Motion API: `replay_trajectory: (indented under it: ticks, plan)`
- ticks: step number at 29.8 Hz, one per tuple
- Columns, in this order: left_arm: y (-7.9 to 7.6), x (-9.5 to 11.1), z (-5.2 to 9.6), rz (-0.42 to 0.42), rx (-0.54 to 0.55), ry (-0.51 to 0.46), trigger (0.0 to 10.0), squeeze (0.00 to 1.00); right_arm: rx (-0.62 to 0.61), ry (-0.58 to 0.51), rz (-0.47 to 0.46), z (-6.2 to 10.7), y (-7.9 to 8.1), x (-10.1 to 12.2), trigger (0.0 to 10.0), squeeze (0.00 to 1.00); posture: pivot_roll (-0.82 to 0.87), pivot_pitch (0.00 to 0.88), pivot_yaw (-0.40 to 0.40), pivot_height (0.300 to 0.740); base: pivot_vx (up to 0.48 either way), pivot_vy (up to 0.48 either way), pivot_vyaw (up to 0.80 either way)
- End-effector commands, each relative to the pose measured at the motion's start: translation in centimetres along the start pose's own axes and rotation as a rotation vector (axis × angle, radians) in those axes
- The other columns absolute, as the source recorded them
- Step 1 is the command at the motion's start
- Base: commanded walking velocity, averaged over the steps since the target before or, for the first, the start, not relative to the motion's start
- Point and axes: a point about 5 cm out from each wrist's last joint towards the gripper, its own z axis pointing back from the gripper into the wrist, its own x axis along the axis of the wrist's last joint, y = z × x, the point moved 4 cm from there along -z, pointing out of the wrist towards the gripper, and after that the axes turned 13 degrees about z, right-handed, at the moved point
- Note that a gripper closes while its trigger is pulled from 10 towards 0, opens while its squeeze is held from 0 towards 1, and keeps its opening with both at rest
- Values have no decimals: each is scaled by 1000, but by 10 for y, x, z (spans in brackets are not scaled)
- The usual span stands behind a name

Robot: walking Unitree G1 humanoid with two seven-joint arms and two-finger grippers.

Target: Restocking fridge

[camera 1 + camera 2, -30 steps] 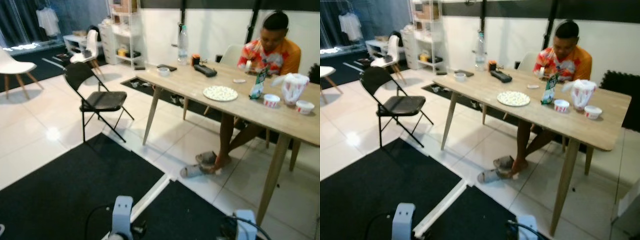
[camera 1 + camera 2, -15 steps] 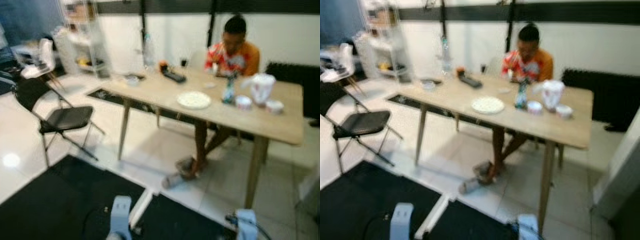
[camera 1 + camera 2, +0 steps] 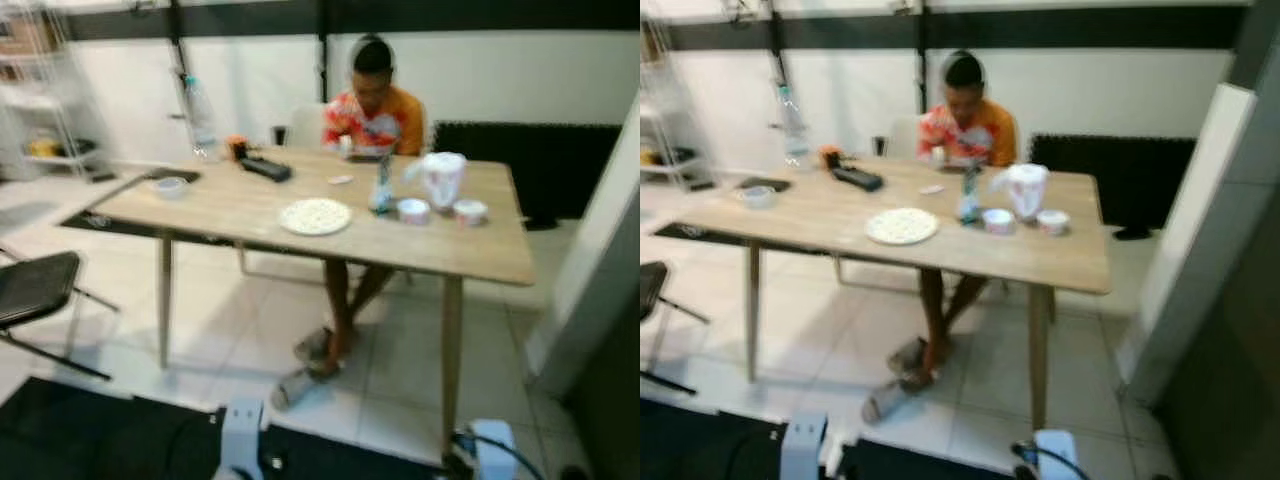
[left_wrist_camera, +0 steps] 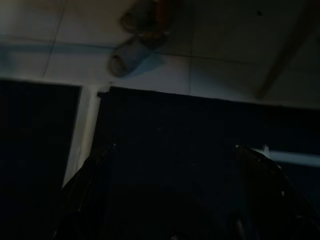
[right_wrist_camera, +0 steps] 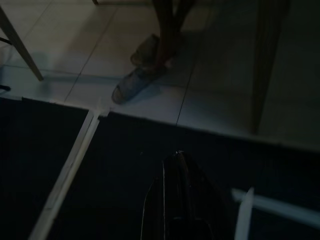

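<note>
Both arms hang low over the black floor mat, the left end effector spread wide and empty, the right end effector closed with nothing between its fingers, so this looks like a stretch of moving about between pick-ups rather than handling. The likely stock sits on the table in front of a seated person: a clear water bottle at the far left end, and a small green carton standing upright beside two white tubs. No fridge is clearly recognisable, though the tall pale panel at right might be one; the next move calls for closing in on either, and the pictures fit both.
</note>
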Motion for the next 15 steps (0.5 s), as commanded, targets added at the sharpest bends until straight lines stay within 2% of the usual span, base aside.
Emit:
replay_trajectory:
  ticks: [1, 11, 15]
  plan:
    - [1, -1, 0, 2, 4, 7, 10000, 0, -8, -2, 11, 1, -4, 1, 10000, 0, -48, 52, 97, 740, 277, 0, -800]
    - [2, -1, 0, -1, 5, 8, 10000, 0, -12, 1, 2, 0, -3, 1, 10000, 0, -46, 55, 100, 740, 272, 0, -783]
    - [3, -1, 0, -1, 5, 10, 10000, 0, -24, 14, 7, 1, -4, -2, 10000, 0, -46, 55, 101, 740, 263, 0, -203]
